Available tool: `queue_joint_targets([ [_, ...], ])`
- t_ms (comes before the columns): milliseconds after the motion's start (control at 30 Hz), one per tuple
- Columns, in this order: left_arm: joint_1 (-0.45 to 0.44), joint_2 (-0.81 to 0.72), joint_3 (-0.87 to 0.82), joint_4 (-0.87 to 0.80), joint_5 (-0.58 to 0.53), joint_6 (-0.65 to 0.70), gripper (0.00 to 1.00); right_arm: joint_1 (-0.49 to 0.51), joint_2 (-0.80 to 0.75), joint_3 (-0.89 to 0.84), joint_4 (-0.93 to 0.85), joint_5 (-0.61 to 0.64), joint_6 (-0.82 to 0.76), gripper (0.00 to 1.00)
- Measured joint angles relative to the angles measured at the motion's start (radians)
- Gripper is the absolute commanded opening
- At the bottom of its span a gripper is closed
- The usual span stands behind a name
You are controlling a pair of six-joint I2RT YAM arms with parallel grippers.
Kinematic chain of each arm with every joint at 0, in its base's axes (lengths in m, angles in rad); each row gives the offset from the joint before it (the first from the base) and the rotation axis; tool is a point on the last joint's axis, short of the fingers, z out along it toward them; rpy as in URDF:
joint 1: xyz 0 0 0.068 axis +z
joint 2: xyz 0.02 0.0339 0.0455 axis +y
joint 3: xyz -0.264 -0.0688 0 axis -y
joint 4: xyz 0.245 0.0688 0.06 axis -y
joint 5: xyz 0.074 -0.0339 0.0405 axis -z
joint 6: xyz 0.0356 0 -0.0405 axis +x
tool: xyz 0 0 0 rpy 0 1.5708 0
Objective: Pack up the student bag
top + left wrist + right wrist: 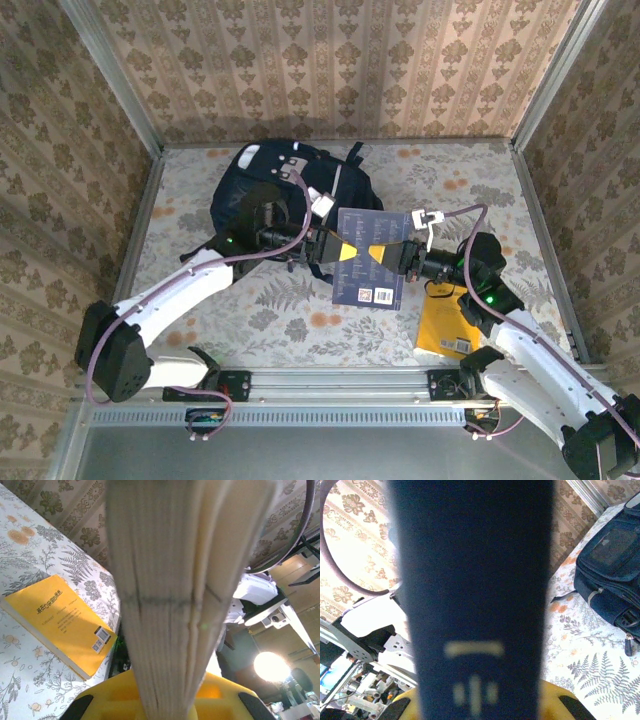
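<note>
Nearest us, the navy book point(368, 255) is hanging above the desk point(250, 320), our left claw point(340, 250) clamping its page edge and our right claw point(392, 254) clamping its spine. We are judging the student bag point(290, 185), lying far and left of centre, as soft and floppy, best held by a strap or its opening's rim.

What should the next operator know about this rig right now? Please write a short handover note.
Left tool: shut on the dark blue book, at its page edge.
Right tool: shut on the same book, at its spine.
The book is held in the air between the two arms, above the table.
The student bag lies at the far side; I cannot tell if it is open.
The yellow book lies flat near the right arm.
Done: blue book is off the table.
Left: probably put both books into the bag.
</note>
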Motion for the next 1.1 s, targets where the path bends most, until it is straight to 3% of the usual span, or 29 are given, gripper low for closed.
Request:
queue_joint_targets([
  [133, 0.004, 0.000, -0.003, 0.011, 0.004, -0.009, 0.00, 0.000, 0.000, 0.000, 0.000, 0.004, -0.003, 0.01],
  [233, 0.013, -0.002, -0.015, 0.015, -0.014, -0.010, 0.00, 0.005, -0.005, -0.003, -0.012, 0.036, -0.007, 0.48],
  [267, 0.020, -0.009, -0.025, 0.019, -0.034, -0.014, 0.00, 0.006, -0.016, -0.013, -0.011, 0.060, -0.010, 0.59],
  [367, 0.053, -0.034, -0.066, 0.064, -0.118, -0.053, 0.00, 0.007, -0.058, -0.080, 0.053, 0.147, 0.026, 0.75],
  [567, 0.063, -0.061, -0.158, 0.213, -0.319, -0.180, 0.00, 0.105, 0.013, -0.265, 0.309, 0.372, 0.210, 0.76],
  [733, 0.062, -0.054, -0.171, 0.320, -0.411, -0.283, 0.00, 0.169, 0.023, -0.288, 0.431, 0.518, 0.245, 0.75],
  [1100, 0.032, -0.019, -0.171, 0.445, -0.532, -0.387, 0.00, 0.181, 0.061, -0.287, 0.550, 0.692, 0.273, 0.47],
])
